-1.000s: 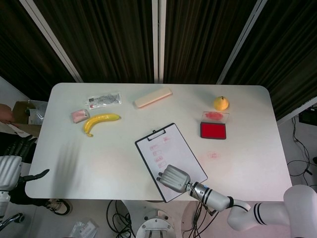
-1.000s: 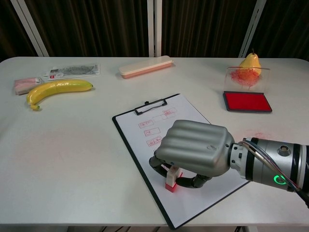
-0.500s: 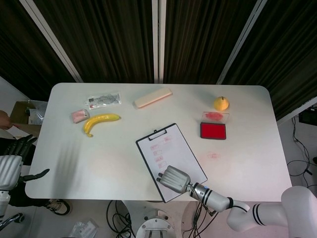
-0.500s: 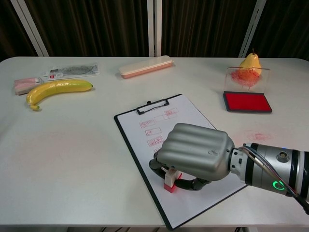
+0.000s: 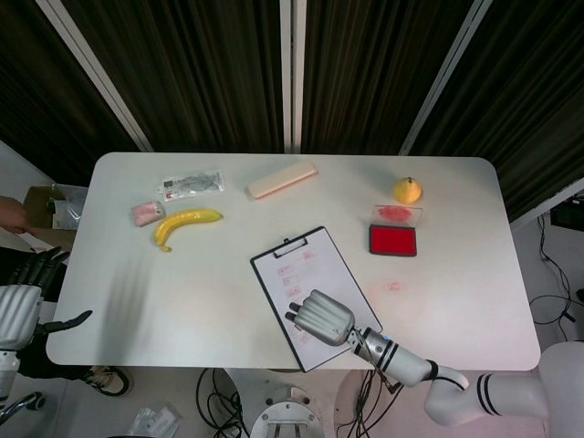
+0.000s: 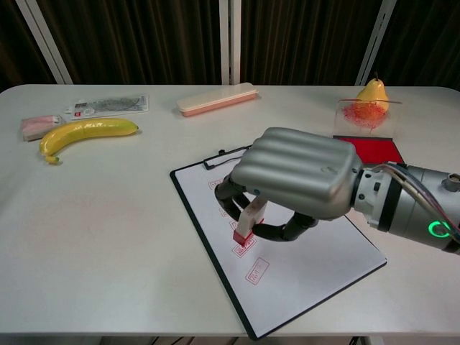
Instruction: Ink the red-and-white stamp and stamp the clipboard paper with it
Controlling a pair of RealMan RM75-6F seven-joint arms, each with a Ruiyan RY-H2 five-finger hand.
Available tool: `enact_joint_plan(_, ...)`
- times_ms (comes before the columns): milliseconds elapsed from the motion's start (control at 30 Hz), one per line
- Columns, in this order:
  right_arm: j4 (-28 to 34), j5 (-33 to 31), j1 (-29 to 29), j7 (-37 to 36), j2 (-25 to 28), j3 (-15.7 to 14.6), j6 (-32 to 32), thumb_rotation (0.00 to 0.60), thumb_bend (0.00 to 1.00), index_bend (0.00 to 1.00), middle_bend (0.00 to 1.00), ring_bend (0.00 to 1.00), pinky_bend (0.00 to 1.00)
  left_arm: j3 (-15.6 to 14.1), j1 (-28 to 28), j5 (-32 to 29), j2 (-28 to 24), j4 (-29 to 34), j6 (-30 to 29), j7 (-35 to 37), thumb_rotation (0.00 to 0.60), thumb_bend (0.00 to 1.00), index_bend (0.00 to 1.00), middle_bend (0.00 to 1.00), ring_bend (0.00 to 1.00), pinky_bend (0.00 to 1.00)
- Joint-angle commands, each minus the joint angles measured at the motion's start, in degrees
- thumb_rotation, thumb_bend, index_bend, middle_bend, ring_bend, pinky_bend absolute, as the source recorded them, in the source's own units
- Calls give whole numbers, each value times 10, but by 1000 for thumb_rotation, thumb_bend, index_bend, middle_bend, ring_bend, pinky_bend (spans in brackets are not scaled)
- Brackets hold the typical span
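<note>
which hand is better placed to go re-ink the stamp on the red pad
The right hand. It already holds the stamp over the clipboard paper, with the red ink pad on its side of the table. The left hand sits off the table's left edge.

The right hand point(image 6: 295, 183) has a smooth silver-grey shell with ridges on its back and black fingers point(image 6: 228, 192). Its wrist is a silver tube with thin cables and a small green light, and the arm is white with black rings. The left hand point(image 5: 20, 306) is silver-grey with black fingers too.
</note>
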State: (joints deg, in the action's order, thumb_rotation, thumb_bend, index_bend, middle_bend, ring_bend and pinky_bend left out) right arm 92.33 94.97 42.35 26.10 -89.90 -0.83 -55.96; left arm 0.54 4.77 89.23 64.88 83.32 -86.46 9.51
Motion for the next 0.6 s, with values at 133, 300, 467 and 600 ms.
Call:
enact_joint_plan(133,21,-14,-25,-27,66,18,-47,600,380,789,656,783,897,-1,0,0,1,1,2,-2,378,65,108,82,87,184)
enact_joint_plan(300,-20,-44,-50,-60,91,12,-56,600,379,789,656,782,897,-2,1,1,5,-1,4,-2,380,65,107,81,87,184)
enact_joint_plan(467,-86,-66,-77,-97,84,-5,-57,600,379,788,657,783,897,-3,5,4,7,1,9,-7,382,65,108,81,87,184)
enact_joint_plan(600,-129,-73,-92,-118,71,-14,-57,600,379,788,657,783,897,-3,7,5,8,4,12,-11,381,65,108,82,87,184)
